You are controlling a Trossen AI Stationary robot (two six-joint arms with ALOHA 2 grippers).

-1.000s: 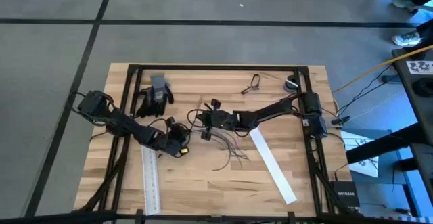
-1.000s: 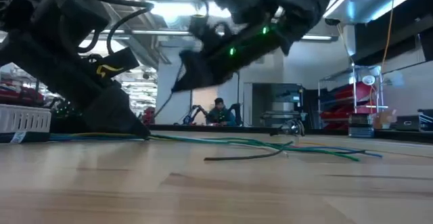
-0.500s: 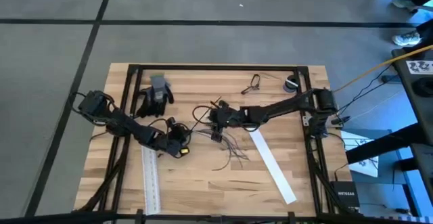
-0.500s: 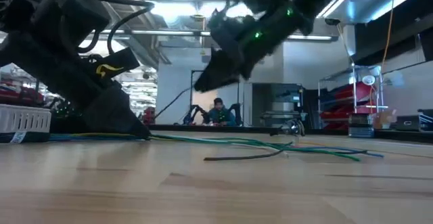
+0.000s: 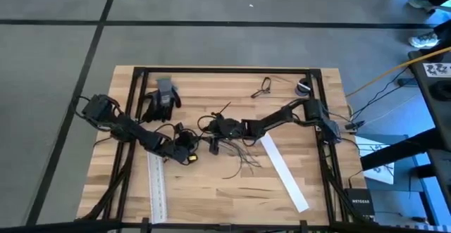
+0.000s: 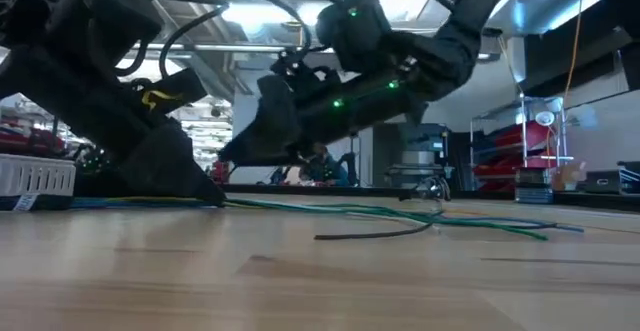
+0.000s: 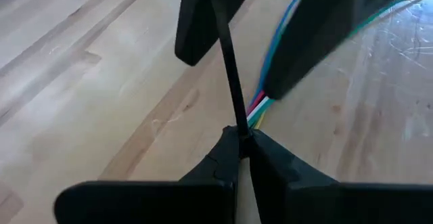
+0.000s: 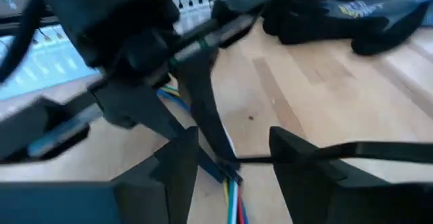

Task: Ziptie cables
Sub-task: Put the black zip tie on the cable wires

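The cables are a loose bunch of thin wires lying on the wooden table; they fan out toward the near right and show green and blue in the low view. My left gripper rests low on the table at their left end, shut. A thin black strip rises from its fingertips. My right gripper hangs open just to the right, one finger on each side of the left gripper's tips and the wire ends. My left gripper pinches the thin black strip's lower end between its two fingertips, right where the coloured ends of the cables come out. I cannot tell whether the wires themselves are in the pinch. The fingers come low from the table's left; the cables lie slack on the table.
Two long flat white strips lie on the table, one near the left and one at the right. Dark gloves, spectacles and a small roll sit toward the far edge. A black frame borders the table.
My right gripper first rose and drew back a little to the right, then came down again to the left, ending lower and close against my left gripper's tips. My left gripper has kept still.
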